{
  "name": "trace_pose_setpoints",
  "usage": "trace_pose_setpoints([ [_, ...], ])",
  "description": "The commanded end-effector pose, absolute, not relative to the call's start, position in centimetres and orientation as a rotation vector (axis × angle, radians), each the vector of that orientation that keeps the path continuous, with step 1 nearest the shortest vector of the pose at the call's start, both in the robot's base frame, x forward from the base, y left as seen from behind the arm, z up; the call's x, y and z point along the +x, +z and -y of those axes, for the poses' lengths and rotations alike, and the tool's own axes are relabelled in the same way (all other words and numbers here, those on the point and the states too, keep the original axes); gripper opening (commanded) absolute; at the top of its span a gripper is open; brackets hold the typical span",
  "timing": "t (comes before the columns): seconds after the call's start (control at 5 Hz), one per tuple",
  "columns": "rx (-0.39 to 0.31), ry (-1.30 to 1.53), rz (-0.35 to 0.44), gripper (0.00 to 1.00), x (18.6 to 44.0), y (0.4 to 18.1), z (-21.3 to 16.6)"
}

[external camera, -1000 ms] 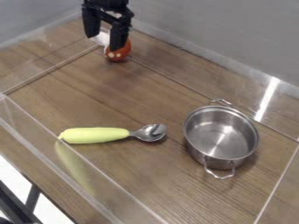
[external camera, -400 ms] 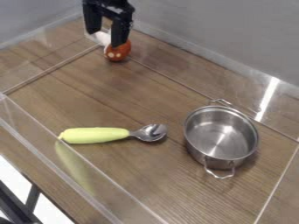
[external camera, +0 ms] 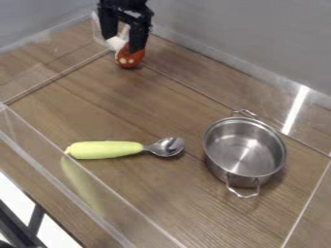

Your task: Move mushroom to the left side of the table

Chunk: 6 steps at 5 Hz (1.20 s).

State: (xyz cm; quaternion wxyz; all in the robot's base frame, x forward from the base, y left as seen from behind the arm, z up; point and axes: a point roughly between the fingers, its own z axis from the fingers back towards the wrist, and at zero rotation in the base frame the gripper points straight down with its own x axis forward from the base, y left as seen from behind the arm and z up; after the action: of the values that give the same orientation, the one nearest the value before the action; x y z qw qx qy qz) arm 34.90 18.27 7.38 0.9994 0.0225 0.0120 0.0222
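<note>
While my pincer point(external camera: 124, 41) hangs pointing down at the far end of the table point(external camera: 142, 111), its fingers stand spread wide, released, on either side of the mushroom point(external camera: 128, 59), which lies on its side on the wood beneath them. Nearer the front lie a yellow-handled spoon point(external camera: 123, 149) and a steel pot point(external camera: 246, 151), well apart from it.

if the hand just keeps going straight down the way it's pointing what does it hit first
Most likely the mushroom: the open hand hangs right above its cap. Depth is hard to judge from this one view, so it may be slightly off-centre.
</note>
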Motion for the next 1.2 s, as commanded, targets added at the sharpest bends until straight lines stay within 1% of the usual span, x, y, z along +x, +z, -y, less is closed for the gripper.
trace_pose_setpoints([
  [0.0,0.074,0.044,0.045,1.00,36.5,9.0,-18.5],
  [0.8,0.063,0.037,0.031,1.00,38.0,6.4,-18.3],
  [1.0,0.062,0.041,0.028,0.00,38.0,6.1,-18.1],
])
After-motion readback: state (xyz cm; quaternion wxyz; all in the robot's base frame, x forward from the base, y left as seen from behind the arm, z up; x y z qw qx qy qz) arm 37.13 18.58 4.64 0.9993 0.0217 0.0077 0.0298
